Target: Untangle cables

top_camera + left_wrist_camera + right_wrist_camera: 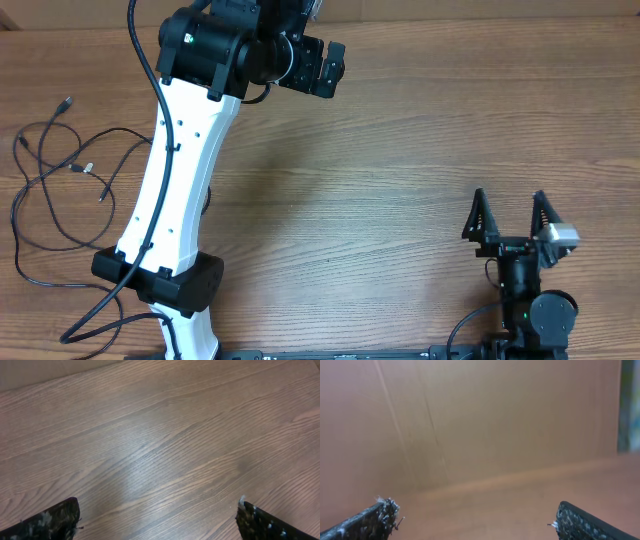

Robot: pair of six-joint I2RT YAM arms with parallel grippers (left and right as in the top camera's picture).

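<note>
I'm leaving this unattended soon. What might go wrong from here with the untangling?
The left claw is open over bare table, well away from the cables; closing here would grab nothing. The cables lie close beside the left arm's base and its own thicker wire, so swinging back may snag them or pick the wrong cord. The right claw sits open across the table, likely a long reach.

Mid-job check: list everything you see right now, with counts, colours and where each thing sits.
cables: several, exact count unclear, thin black, loose crossing loops on the table's left side
table: one, brown wood, under everything
left arm: one, white with black joints, stretched toward the far edge
left gripper: one, black, open, over bare wood
right gripper: one, black, open, near right corner
</note>
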